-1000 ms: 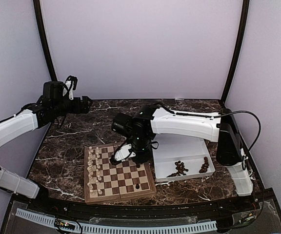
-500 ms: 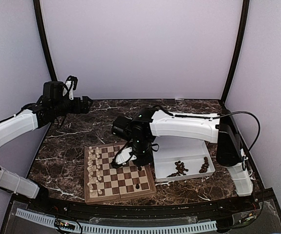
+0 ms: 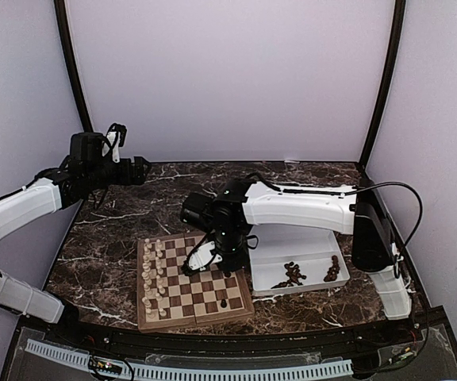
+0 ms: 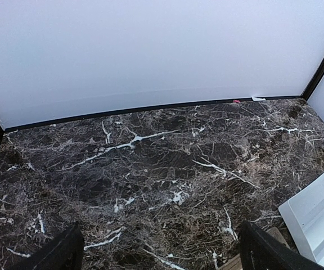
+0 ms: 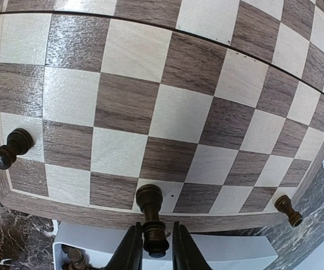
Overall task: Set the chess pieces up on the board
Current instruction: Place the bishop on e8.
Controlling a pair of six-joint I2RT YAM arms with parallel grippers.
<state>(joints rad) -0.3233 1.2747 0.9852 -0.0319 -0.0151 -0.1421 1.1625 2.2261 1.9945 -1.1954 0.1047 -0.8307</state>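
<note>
Nearest us we see the right gripper (image 5: 157,239) with slim black fingers flanking a turned dark wooden chessman (image 5: 151,209) standing on the checkered board (image 5: 125,104), at its edge row, though we cannot tell whether they clamp it, while farther off the left gripper (image 4: 163,250) gapes wide above veined brown marble (image 4: 151,163)

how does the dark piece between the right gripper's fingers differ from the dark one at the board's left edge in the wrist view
The piece between the fingers stands in the board's edge row beside the tray, flanked by the right gripper; the left-edge piece stands one row in, with nothing around it. Both are dark brown, on cream squares.
</note>
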